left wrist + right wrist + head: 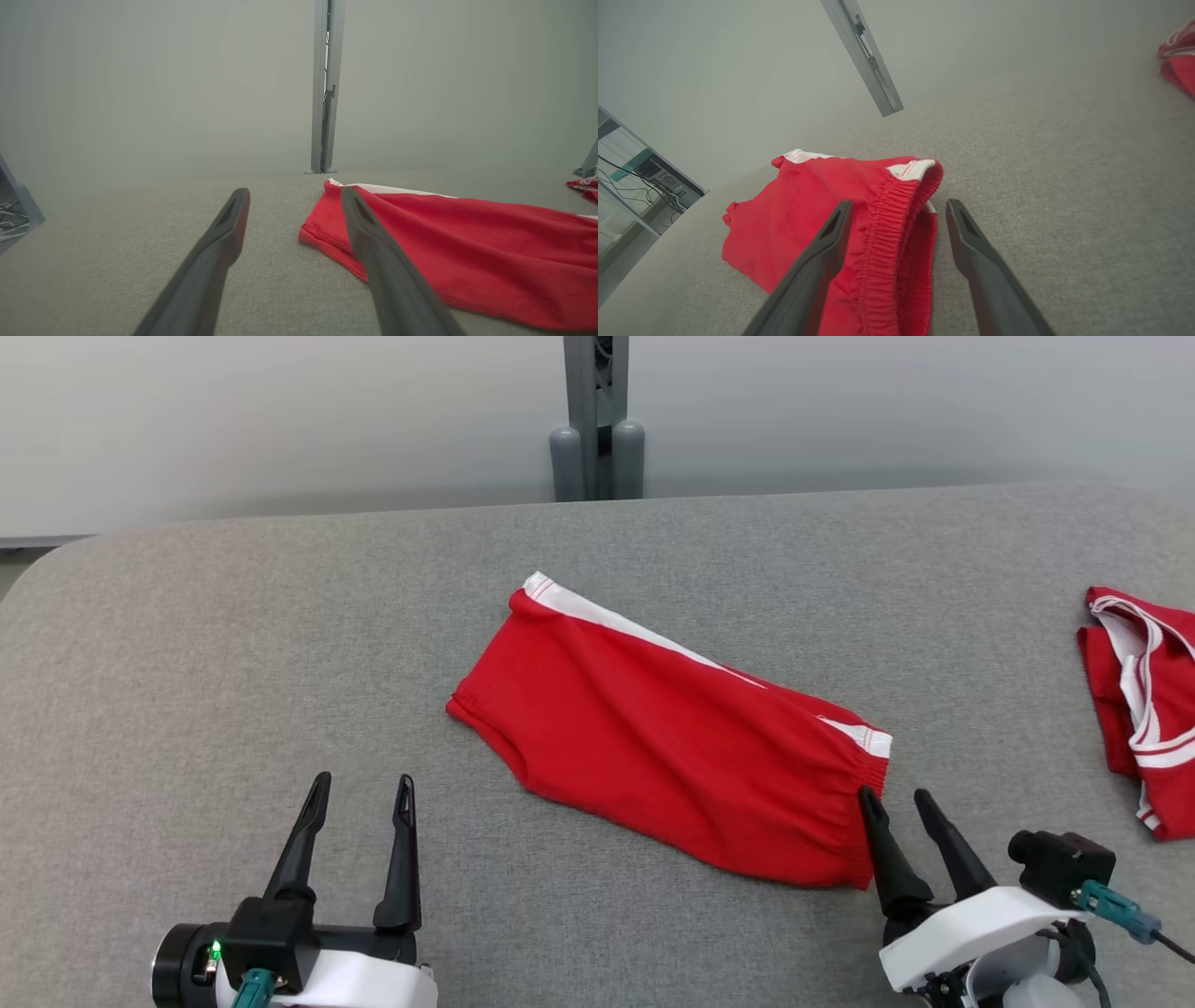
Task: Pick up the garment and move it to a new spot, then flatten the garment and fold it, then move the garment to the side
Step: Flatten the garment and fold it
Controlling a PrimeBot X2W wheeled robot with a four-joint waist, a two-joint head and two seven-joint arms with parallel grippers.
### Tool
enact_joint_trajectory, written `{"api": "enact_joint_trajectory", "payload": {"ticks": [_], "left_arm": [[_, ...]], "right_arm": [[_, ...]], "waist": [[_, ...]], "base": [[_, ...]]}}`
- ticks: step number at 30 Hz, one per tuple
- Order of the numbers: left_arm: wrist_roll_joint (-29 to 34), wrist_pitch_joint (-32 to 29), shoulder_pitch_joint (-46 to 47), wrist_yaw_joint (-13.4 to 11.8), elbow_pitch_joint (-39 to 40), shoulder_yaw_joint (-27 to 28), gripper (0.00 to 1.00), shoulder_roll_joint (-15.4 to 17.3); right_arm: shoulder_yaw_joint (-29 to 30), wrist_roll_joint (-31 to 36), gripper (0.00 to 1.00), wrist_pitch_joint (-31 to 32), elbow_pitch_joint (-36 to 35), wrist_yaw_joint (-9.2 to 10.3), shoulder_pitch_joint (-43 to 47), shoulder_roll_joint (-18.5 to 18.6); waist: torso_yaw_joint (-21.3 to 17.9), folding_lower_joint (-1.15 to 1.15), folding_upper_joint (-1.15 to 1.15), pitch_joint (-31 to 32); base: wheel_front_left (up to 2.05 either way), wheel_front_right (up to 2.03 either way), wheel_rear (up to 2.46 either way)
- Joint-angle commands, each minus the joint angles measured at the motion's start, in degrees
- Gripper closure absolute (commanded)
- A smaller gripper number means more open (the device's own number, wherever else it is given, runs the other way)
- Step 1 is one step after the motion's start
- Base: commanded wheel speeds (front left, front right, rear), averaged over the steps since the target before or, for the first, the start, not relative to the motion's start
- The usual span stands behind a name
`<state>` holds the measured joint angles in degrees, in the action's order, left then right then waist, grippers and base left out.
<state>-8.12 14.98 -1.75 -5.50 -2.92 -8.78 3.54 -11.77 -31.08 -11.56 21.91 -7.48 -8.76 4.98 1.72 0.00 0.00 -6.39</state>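
The shorts [667, 728] are soft matt red cloth with a smooth white stripe [616, 622] and a ribbed, gathered waistband [887, 233]. The table [187, 663] wears grey woven fabric — coarse, dull. My fingers [401, 859] are matt dark plastic, my wrist shell [971, 919] glossy white plastic; the post [579, 392] — smooth grey metal.

Left gripper [364, 779], lwr left of head view: 2 long blk fingers [299, 849], tapering to pts, w/ a slot nr each tip. Blk base block w/ green LED [217, 950], blk round barrel [177, 966], teal plug [252, 989], white shell [364, 985]. Right gripper [894, 793], lwr right: same blk fingers, white cover [971, 924], blk camera box [1060, 863], teal connector [1116, 903] w/ dark cable [1172, 945]. In wrist views the fingers look dk grey, matte.
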Motion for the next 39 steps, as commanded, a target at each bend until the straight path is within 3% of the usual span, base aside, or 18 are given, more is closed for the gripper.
{"api": "enact_joint_trajectory", "payload": {"ticks": [1,13,23,24,25,27,28,29,39], "left_arm": [[0.81,0.16,0.99,0.45,-0.45,0.17,0.0,0.18],[2.55,0.16,1.66,1.95,-1.09,1.16,0.0,-0.33],[3.28,0.17,2.02,2.89,-1.58,1.61,0.0,-0.46],[3.33,0.17,2.05,2.98,-1.59,1.69,0.0,-0.48],[3.36,0.17,2.08,2.94,-1.65,1.73,0.0,-0.49],[3.48,0.17,2.12,3.08,-1.87,1.83,0.0,-0.49],[3.48,0.17,2.12,3.08,-1.87,1.83,0.0,-0.49],[3.55,0.17,2.2,3.14,-2.02,1.8,0.0,-0.5],[3.0,0.17,1.74,2.96,-2.99,1.69,0.0,-0.54]], "right_arm": [[-0.29,-1.08,0.0,0.44,1.0,-0.04,0.24,-0.18],[-0.89,-12.19,0.0,3.81,12.33,-0.04,-4.16,-1.54],[-7.64,-21.76,0.0,2.91,17.57,-0.1,-8.34,-2.5],[-8.49,-22.15,0.11,3.05,18.03,-0.1,-8.83,-2.51],[-9.45,-22.3,0.55,2.94,18.48,-0.11,-9.23,-2.55],[-10.43,-22.87,0.91,2.33,19.73,-0.11,-10.13,-2.5],[-10.43,-22.87,0.91,2.33,19.73,-0.11,-10.13,-2.5],[-10.77,-23.12,1.0,1.99,20.11,-0.1,-10.67,-2.49],[-11.75,-25.45,1.0,-0.1,22.96,-0.02,-12.51,2.14]], "waist": [[0.62,0.0,0.0,-0.47],[3.7,0.0,0.0,-2.35],[4.85,0.0,0.0,-2.45],[4.85,0.0,0.0,-2.48],[4.83,0.0,0.0,-2.47],[4.79,0.0,0.0,-2.4],[4.79,0.0,0.0,-2.4],[4.79,0.0,0.0,-2.34],[4.06,0.0,0.0,-0.64]], "base": [[0.0,0.0,0.0],[0.0,0.0,0.0],[0.0,0.0,0.0],[0.0,0.0,0.0],[0.0,0.0,0.0],[0.0,0.0,0.0],[0.0,0.0,0.0],[0.0,0.0,0.0],[0.0,0.0,0.0]]}}
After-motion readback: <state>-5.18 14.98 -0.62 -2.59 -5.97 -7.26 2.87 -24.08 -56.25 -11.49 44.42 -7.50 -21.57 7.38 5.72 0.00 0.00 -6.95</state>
